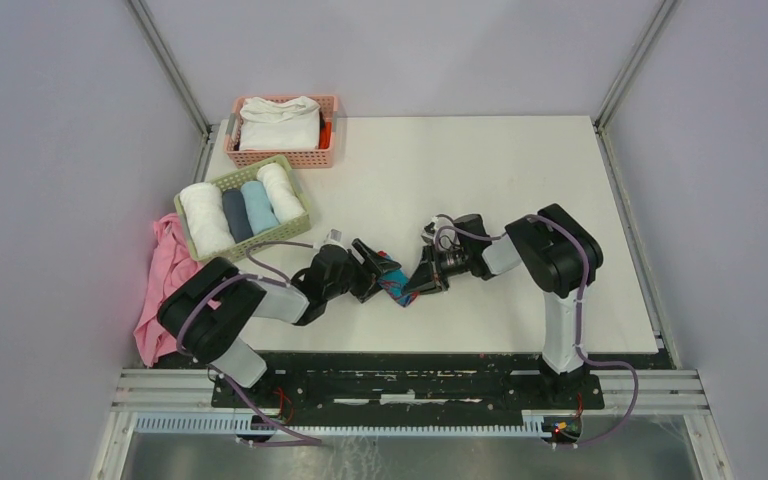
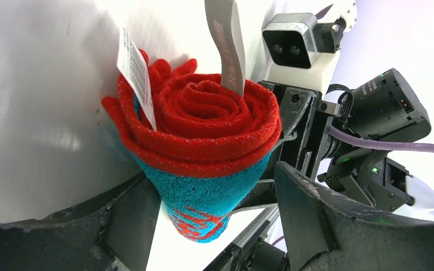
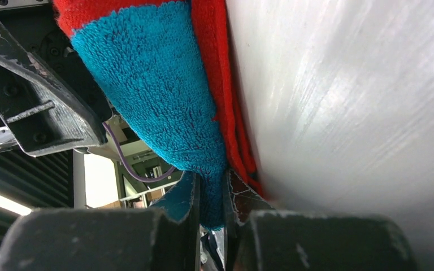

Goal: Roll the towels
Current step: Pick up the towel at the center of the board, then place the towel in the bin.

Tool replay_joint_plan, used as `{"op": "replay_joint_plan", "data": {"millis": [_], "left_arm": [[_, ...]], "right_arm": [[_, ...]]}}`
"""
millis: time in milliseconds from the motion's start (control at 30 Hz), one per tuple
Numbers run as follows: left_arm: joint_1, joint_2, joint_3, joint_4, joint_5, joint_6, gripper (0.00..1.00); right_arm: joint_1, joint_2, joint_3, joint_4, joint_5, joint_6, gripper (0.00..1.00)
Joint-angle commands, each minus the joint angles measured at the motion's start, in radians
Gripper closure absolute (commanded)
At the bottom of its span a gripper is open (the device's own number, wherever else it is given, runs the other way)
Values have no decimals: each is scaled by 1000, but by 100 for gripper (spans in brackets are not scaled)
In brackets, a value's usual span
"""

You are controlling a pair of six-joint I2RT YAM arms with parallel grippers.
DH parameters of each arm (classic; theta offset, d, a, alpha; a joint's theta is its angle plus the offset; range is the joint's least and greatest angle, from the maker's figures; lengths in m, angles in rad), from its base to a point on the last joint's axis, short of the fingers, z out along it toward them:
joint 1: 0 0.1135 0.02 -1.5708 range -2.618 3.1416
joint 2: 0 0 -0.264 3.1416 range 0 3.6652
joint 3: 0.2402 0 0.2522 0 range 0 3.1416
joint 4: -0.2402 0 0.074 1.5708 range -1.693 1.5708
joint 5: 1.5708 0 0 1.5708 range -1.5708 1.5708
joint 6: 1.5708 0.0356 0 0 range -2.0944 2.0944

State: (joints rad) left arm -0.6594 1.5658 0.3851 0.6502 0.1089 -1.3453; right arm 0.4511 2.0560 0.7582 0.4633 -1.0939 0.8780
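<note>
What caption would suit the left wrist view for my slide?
Rolled red and teal towel, its white label showing, framed by the open left pincer.

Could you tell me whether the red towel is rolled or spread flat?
Rolled: the red towel shows a tight spiral of layers at its end.
</note>
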Motion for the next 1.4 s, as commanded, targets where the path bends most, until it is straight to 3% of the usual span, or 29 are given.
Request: {"op": "replay_joint_plan", "data": {"millis": [0, 200, 367, 433, 567, 733, 933, 1200, 1367], "left_arm": [[-25, 67, 20, 25, 13, 8, 22], [-43, 141, 19, 54, -3, -21, 31], [-37, 165, 25, 67, -2, -23, 62], [-21, 158, 67, -23, 8, 4, 73], [27, 132, 147, -240, 25, 104, 83], [121, 46, 220, -429, 44, 250, 85], [273, -35, 423, -720, 144, 503, 84], [553, -70, 708, -1077, 240, 783, 84], [741, 5, 934, -1220, 364, 905, 85]], "right_arm": [[-1, 32, 13, -173, 148, -22, 87], [6, 34, 43, -169, 157, 32, 87], [25, 2, 49, -193, 167, 19, 83], [25, -38, 48, -227, 181, -15, 77], [26, -152, 53, -289, 202, -93, 60], [26, -335, 73, -440, 271, -248, 39], [25, -538, 97, -635, 408, -457, 25], [26, -576, 69, -659, 495, -491, 15], [27, -575, 57, -642, 498, -486, 12]]}}
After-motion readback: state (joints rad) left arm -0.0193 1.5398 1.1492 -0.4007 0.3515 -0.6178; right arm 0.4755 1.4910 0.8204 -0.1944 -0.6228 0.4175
